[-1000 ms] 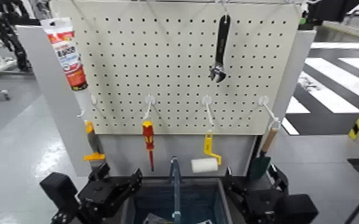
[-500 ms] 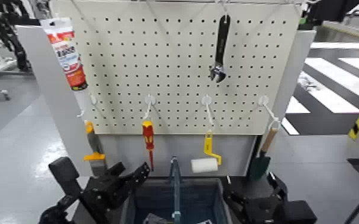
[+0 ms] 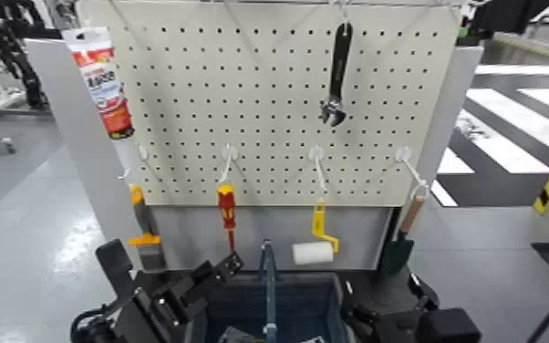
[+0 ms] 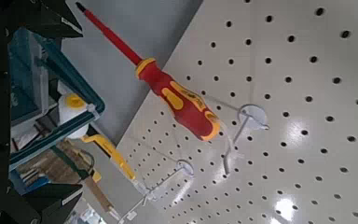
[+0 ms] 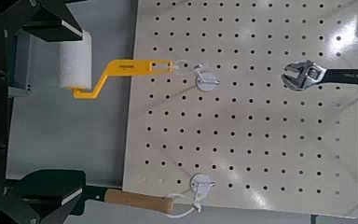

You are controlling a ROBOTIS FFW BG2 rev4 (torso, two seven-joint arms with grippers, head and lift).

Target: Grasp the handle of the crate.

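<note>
The dark blue-grey crate sits at the bottom middle of the head view, below the pegboard. Its thin handle rises upright over its middle. My left gripper is open at the crate's left rim, fingers slanted toward the handle and a short way from it, holding nothing. The left wrist view shows mainly the pegboard and the hanging screwdriver. My right gripper is low beside the crate's right wall, open and empty; its fingers frame the right wrist view.
A white pegboard stands behind the crate. On it hang a red-and-yellow screwdriver, a yellow-handled paint roller, a black wrench, a sealant tube, a scraper and a wooden-handled tool.
My left arm has swung up and to the right, bringing its fingers to the crate's left rim, closer to the handle. My right gripper has sunk slightly lower.
</note>
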